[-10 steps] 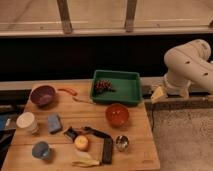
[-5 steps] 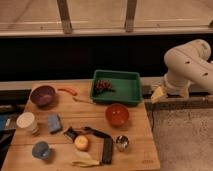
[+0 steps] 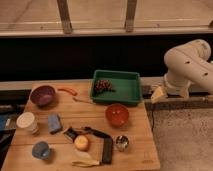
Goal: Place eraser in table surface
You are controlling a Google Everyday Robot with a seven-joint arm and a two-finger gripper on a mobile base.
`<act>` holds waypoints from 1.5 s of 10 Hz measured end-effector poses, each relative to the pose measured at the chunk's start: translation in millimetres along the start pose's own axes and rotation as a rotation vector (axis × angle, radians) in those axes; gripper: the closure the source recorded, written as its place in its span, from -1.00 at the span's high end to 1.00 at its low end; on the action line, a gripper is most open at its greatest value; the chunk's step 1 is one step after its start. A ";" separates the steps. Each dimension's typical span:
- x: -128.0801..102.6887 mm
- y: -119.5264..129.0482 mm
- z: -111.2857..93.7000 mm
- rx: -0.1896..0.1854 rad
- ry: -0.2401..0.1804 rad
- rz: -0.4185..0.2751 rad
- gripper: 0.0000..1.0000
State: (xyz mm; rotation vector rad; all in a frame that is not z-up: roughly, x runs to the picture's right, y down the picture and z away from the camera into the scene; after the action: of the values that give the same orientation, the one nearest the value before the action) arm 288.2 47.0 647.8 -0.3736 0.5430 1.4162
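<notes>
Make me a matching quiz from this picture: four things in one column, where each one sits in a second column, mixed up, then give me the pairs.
Things:
1. eraser
2. gripper
3. grapes
4. blue sponge

Places:
A. inside the green tray
B. just right of the white cup
C. past the right edge of the table surface, level with the tray
D. near the table's front edge, left of the small metal cup

Pairs: 1-D, 2-C, 3-A, 4-B
</notes>
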 end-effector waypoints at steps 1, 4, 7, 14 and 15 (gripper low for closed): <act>0.0 0.0 0.0 0.000 0.000 0.000 0.60; 0.0 0.0 0.0 0.000 0.000 0.000 0.60; 4.6 7.7 4.5 -0.006 0.009 -0.014 0.60; 21.8 140.5 40.4 -0.079 0.057 -0.226 0.60; 33.3 166.1 37.6 -0.084 0.047 -0.283 0.60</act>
State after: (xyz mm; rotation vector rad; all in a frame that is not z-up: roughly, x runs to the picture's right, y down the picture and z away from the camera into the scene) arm 131.2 116.5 672.2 -0.5308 0.4500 1.1618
